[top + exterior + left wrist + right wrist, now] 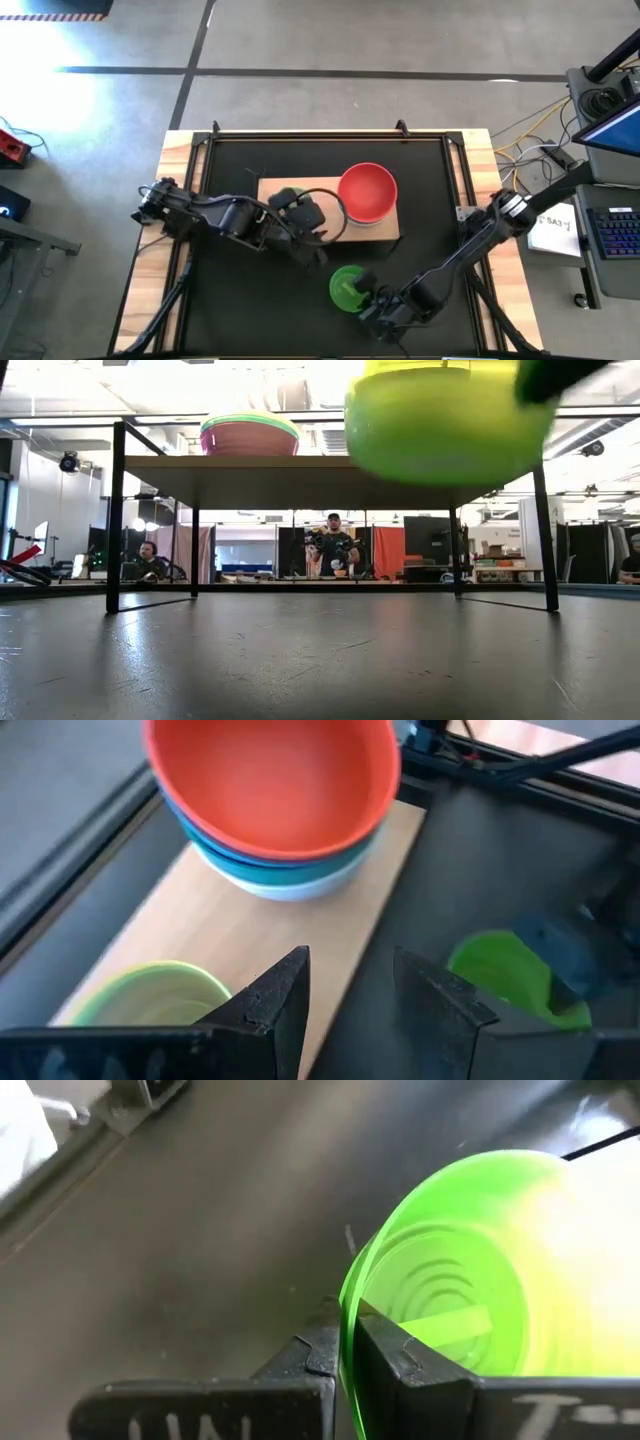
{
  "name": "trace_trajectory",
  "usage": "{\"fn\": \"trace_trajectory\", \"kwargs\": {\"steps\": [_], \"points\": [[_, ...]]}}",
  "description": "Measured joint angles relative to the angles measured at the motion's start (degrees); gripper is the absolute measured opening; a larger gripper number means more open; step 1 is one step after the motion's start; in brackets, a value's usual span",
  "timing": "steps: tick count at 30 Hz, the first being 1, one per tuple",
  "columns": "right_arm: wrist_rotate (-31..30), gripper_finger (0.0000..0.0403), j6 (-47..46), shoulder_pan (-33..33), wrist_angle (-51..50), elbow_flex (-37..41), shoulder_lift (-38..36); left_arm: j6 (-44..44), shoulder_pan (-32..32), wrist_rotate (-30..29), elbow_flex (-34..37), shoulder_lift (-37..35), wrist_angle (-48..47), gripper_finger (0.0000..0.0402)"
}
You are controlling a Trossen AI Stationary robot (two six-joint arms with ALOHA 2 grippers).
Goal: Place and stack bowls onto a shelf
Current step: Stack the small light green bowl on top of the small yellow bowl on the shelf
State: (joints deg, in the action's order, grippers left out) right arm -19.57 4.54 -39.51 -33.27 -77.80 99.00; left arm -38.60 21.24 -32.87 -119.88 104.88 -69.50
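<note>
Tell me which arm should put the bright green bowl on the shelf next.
Right. The right gripper already pinches the bright green bowl by its rim, lifted near the shelf. The left gripper is open and empty at its front edge.

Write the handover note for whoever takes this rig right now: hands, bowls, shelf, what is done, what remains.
Right hand: shut on the rim of the bright green bowl, held off the mat in front of the shelf.
Left hand: open and empty, at the shelf's front edge, near a stack of smaller bowls with the yellow-green bowl on top.
Done: the larger bowls are stacked on the shelf's right part, red bowl on top, with teal and white rims showing beneath it.
Left: set the bright green bowl on the smaller stack; the left hand probably has to clear first.
</note>
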Motion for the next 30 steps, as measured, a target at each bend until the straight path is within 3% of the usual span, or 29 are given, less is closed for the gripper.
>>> {"fn": "trace_trajectory", "kwargs": {"steps": [9,18,24,30], "points": [[0.51,0.0009,-1.71,0.02,-1.18,-0.78,-8.47,-3.67,-3.02,11.21,-0.38,0.02,0.82,0.0127],[2.6,0.0008,-6.13,0.02,-2.36,-0.8,-13.39,-14.95,-5.29,26.0,-0.1,4.29,0.94,0.0127],[7.16,0.0008,-7.15,0.04,-4.07,-0.78,-12.13,-14.7,-2.84,29.26,-1.51,8.51,1.2,0.0127],[12.4,0.0008,-6.87,0.02,-5.81,-0.78,-8.26,-14.2,-1.81,30.88,-7.8,13.96,1.41,0.0127]]}}
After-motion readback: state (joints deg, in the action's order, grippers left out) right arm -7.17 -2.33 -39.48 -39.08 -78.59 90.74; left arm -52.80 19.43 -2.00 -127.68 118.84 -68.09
